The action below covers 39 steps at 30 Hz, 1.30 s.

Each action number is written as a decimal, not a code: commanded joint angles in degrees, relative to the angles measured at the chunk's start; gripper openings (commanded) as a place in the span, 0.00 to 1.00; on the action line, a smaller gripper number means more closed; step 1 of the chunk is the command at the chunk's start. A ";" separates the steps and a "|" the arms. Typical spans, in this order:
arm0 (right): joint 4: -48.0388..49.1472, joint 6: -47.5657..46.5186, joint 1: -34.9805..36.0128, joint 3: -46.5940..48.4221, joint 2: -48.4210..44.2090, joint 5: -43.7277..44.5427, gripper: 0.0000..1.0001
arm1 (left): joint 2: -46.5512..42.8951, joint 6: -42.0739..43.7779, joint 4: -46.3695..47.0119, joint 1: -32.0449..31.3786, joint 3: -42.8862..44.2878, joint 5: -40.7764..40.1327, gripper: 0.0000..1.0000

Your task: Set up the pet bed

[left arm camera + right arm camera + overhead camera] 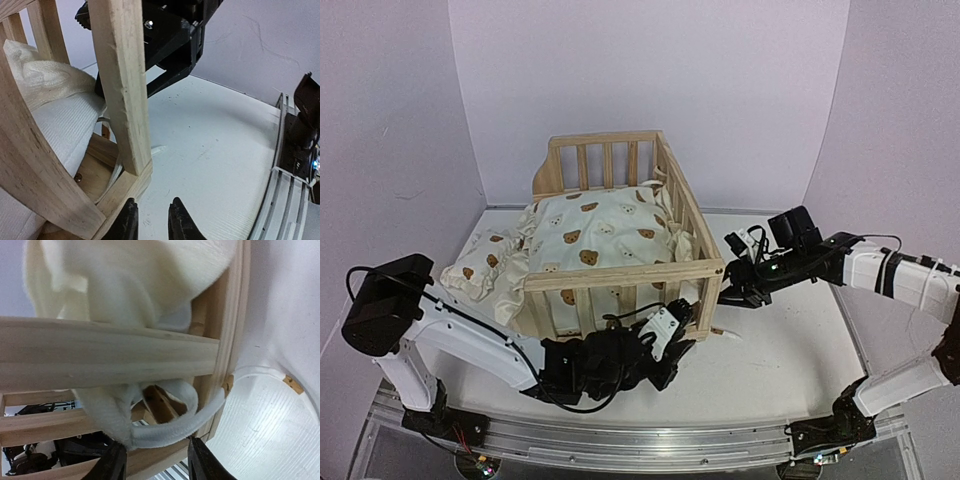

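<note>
The pet bed's pine frame [620,275] stands mid-table. The cream bear-print cushion [600,235] lies inside it. The small matching pillow [480,265] lies outside the frame's left side. My left gripper [680,348] is at the frame's front right corner. In the left wrist view it [152,222] is open and empty beside the corner post [120,90]. My right gripper [722,293] is at the same corner from the right. In the right wrist view it [156,465] is open, and a cream tie loop [170,432] hangs from under the rail [100,355] across its fingertips.
The two grippers are close together at the frame's front right corner; the right gripper's black body [170,40] shows behind the post. The metal base rail [640,440] runs along the near edge. Walls close in the back and sides.
</note>
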 commanded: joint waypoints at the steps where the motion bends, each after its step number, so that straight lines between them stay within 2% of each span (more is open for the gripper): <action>1: -4.20 -6.59 0.78 -1.49 -2.70 1.64 0.48 | -6.14 0.05 4.42 0.14 -3.39 6.57 0.24; 5: -0.12 -8.73 0.86 -3.44 -1.26 -1.65 0.47 | -8.76 -0.21 4.53 0.18 -6.02 10.79 0.28; 10: 5.60 -9.22 0.90 -5.00 1.34 -4.89 0.29 | -9.24 -1.28 4.53 0.27 -6.92 14.63 0.36; 14: 10.31 -7.32 0.99 -5.04 2.04 -6.60 0.26 | -7.83 -2.02 4.58 0.27 -6.65 13.98 0.38; 17: 17.00 0.60 2.04 -5.61 1.00 -4.04 0.18 | -7.07 -2.61 4.67 0.28 -6.56 13.88 0.41; 24: 34.68 23.32 6.22 -12.21 -3.19 7.29 0.17 | -6.07 -3.07 7.15 0.27 -8.23 13.03 0.44; 26: 39.29 25.60 7.04 -13.89 -3.20 8.61 0.18 | -6.00 -3.50 7.74 0.27 -8.89 13.11 0.45; 28: 35.72 22.43 7.10 -12.45 -2.36 7.98 0.20 | -6.34 -3.90 8.15 0.27 -9.64 13.12 0.45; 30: 25.54 14.82 7.10 -9.73 -2.48 8.75 0.23 | -7.22 -4.00 8.45 0.27 -10.77 12.99 0.46; 33: 17.37 5.71 7.10 -8.43 -2.47 6.94 0.29 | -8.77 -4.02 9.03 0.27 -12.59 12.15 0.46; 39: 15.45 -3.02 7.10 -8.96 -0.48 4.66 0.31 | -8.74 -4.26 9.81 0.24 -13.46 12.74 0.47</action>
